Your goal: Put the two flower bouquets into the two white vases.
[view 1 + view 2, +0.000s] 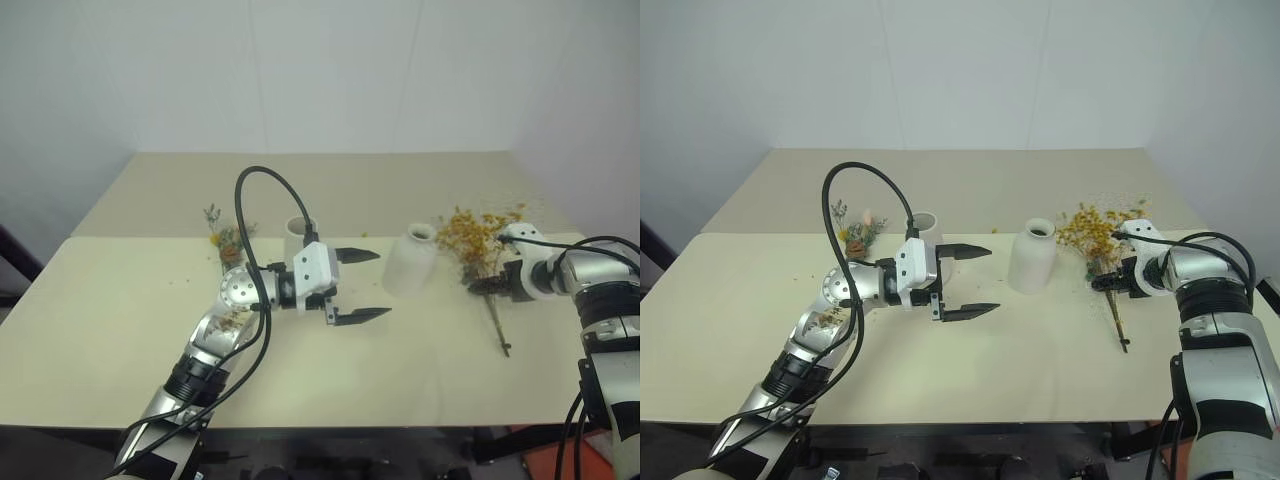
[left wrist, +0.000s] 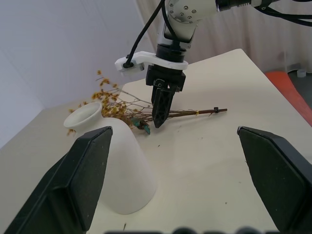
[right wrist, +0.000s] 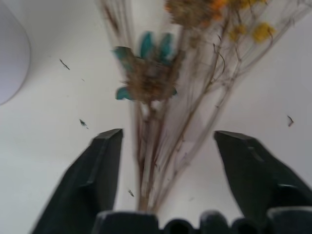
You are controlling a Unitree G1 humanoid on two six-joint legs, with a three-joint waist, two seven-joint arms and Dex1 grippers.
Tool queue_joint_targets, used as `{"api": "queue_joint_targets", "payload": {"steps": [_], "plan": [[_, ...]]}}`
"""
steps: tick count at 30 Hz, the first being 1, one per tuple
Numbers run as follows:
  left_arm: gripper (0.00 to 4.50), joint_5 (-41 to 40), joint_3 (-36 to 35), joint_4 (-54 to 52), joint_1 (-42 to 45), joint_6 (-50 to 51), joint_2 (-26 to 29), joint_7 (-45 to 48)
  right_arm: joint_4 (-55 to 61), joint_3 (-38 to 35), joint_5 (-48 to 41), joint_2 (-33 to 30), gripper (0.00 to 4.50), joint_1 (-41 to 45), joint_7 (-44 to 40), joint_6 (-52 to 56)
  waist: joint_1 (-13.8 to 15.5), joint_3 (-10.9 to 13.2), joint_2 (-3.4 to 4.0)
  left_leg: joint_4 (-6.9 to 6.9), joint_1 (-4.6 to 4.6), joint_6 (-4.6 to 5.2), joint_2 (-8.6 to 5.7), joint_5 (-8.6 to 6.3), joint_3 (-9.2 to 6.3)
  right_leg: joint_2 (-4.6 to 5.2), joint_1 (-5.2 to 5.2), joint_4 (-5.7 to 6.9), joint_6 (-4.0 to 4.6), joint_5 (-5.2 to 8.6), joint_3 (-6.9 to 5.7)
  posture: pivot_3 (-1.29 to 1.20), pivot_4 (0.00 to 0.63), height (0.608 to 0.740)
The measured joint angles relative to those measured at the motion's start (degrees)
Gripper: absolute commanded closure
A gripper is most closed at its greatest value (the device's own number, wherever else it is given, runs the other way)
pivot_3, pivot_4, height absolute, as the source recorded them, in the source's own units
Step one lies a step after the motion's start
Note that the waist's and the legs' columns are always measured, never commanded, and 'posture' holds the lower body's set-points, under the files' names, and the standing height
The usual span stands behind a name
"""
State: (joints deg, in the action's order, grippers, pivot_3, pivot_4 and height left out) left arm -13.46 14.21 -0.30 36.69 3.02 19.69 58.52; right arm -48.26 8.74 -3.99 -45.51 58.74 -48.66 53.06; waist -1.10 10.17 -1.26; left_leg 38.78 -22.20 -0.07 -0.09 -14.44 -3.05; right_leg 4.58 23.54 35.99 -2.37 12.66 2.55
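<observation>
On the left of the tabletop point(image 1: 120, 300), the grey-green bouquet point(image 1: 855, 233) lies flat, with the bulbous vase point(image 1: 924, 232) just beside it. The left pincer point(image 1: 355, 286) hovers released, near the conical vase point(image 1: 411, 259); a careless swing could topple it. At right, the right pincer point(image 3: 168, 146) straddles the yellow bouquet point(image 1: 478, 240)'s stems, not yet clenched; brittle stems could snap or slip.
</observation>
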Motion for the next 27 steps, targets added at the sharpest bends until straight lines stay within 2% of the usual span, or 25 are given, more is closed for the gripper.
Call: {"api": "queue_joint_targets", "payload": {"steps": [6, 7, 14, 19, 21, 24, 27], "plan": [[0.0, 0.22, 0.04, 0.23, 0.01, -0.25, 0.03, 0.03, 0.01, -0.02, 1.01, 0.0, 4.12, 0.0, -0.71, 0.06, -0.07, 0.01, 0.01, 0.0, 0.0, 0.0, 0.0, 0.0, 0.0, -0.01, 0.02, 0.03, 0.01, -0.01, 0.01, 0.0, 0.15, 0.74], [0.0, 0.25, 0.05, 0.32, 0.01, -0.25, 0.02, 0.03, 0.02, -0.02, 1.03, 0.0, 4.35, 0.0, -0.8, 0.08, -0.07, 0.01, 0.01, 0.01, 0.0, 0.0, 0.0, 0.0, 0.0, -0.01, 0.02, 0.03, 0.01, -0.01, 0.01, 0.0, 0.15, 0.74], [0.0, 0.8, 0.14, 0.78, 0.01, -0.36, 0.06, 0.29, 2.06, -0.02, 1.1, 0.0, 4.43, -0.08, -2.46, 1.33, -0.1, 0.01, 0.02, 0.01, -0.01, 0.0, 0.0, 0.0, 0.0, -0.01, 0.05, 0.05, 0.01, -0.01, 0.01, 0.0, 0.15, 0.74], [0.0, 0.78, 0.1, 0.74, 0.01, -0.36, 0.3, 0.42, 8.08, -1.69, 0.47, -0.29, 4.43, -2.65, -1.03, 4.22, 0.02, 0.01, 0.03, 0.02, -0.07, 0.0, 0.0, 0.0, -0.01, -0.01, 0.11, 0.09, 0.02, -0.01, 0.01, 0.0, 0.15, 0.74], [0.0, 0.46, -0.11, 0.48, 0.0, -0.23, 0.41, 0.41, 13.36, -5.66, -0.03, -0.34, 4.43, -5.13, 1.67, 6.24, 0.11, 0.02, 0.03, 0.05, -0.18, -0.01, 0.0, 0.01, -0.01, 0.0, 0.25, 0.13, 0.02, -0.02, 0.03, 0.0, 0.15, 0.74], [0.0, -0.54, -1.88, -0.28, -0.13, 0.19, 1.17, 0.32, 24.84, -15.62, -2.21, 0.46, 4.43, -9.39, 8.41, 6.89, 0.26, 0.0, 0.06, 0.09, -0.52, -0.06, -0.01, 0.05, -0.02, 0.0, 0.69, 0.26, 0.05, -0.06, 0.06, 0.0, 0.15, 0.74], [0.0, -2.11, -3.25, -0.32, -0.13, 1.11, 1.65, 0.31, 38.15, -26.29, -4.31, 5.28, 4.43, -13.13, 16.08, 4.5, 0.03, 0.0, 0.06, 0.09, -0.54, -0.06, 0.03, 0.05, -0.03, -0.05, 0.72, 0.28, 0.08, -0.16, 0.07, 0.0, 0.15, 0.74]]}}
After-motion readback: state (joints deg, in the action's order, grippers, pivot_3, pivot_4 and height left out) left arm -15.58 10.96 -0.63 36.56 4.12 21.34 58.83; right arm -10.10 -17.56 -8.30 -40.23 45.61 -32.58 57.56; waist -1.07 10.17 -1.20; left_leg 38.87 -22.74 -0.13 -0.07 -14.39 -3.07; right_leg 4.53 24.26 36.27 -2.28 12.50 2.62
